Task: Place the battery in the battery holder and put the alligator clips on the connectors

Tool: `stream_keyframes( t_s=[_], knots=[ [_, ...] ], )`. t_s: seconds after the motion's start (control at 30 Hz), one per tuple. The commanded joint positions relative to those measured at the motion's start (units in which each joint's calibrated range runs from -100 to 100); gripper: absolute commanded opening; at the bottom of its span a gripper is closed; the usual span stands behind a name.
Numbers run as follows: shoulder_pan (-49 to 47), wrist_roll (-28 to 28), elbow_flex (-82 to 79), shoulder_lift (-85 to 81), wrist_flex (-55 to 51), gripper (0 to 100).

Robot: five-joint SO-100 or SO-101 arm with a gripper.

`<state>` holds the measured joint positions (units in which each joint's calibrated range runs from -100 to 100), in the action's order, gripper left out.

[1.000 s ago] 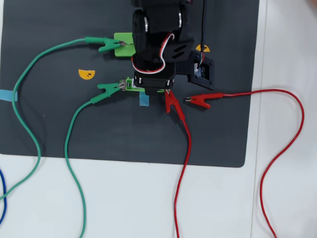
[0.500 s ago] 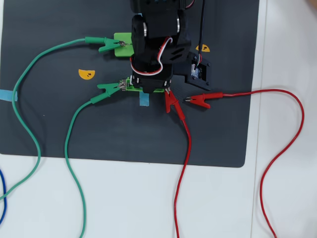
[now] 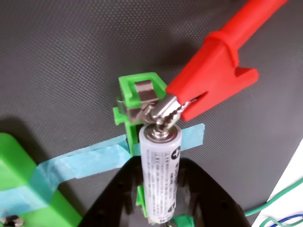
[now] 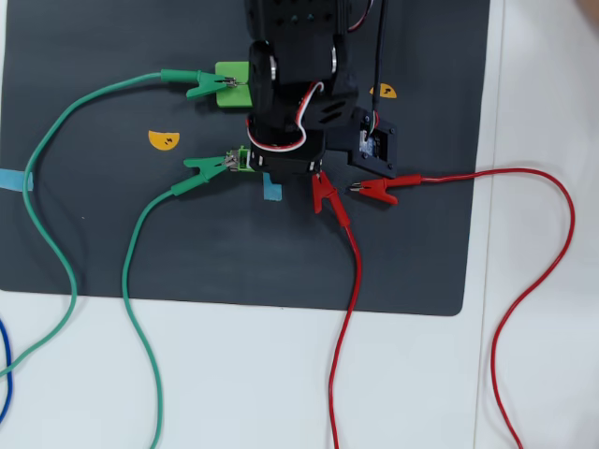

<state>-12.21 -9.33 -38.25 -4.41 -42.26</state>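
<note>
The arm [image 4: 298,89] is black all over in the overhead view, built of blocky plastic housings joined one to the next; two round silver-grey discs sit on either side of its upper housing; a bundle of red, white and black wires [image 4: 301,110] loops out of the middle section in a curve; a thin black cable [image 4: 379,47] runs from the top edge to a small square black module [image 4: 372,142] at the arm's right side, which has a pale part at its centre; in the wrist view the jaws show as matte black plastic with broad, sloping, rounded faces.
</note>
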Motion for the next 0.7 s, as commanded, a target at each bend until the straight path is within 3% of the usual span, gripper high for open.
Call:
stream_keyframes(
  t_s=[0.0, 0.47, 0.53, 0.6, 0.67],
  knots=[
    [0.75, 0.19, 0.97, 0.03, 0.61, 1],
    [0.85, 1.65, 0.35, 0.11, -0.07, 2],
    [0.85, 1.65, 0.27, 0.11, -0.67, 7],
    [0.85, 1.65, 0.27, 0.11, -2.39, 18],
    [0.85, 1.65, 0.27, 0.11, -2.39, 20]
  ],
)
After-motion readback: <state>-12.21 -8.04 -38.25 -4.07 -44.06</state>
